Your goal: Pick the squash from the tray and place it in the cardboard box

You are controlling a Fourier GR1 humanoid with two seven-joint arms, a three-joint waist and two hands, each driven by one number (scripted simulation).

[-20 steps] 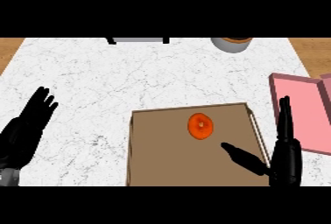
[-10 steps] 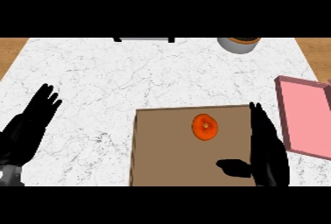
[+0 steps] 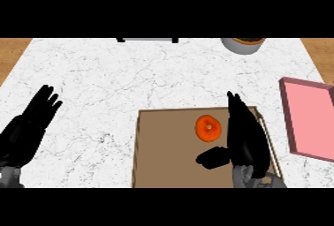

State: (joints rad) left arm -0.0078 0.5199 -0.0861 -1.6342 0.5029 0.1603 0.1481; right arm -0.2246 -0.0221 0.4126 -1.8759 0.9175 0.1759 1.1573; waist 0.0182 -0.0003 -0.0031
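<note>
One unlabelled squash point(image 3: 208, 127) beside right hand point(image 3: 245, 140)

Single head view only, looking steeply down from above onto the white marbled counter top point(image 3: 130, 84), forearms entering from the lower edge.

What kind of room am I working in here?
Likely a kitchen: a white marble-look counter with wood edging, a grey pot at its far edge, and an orange squash lying on a brown tray.
</note>
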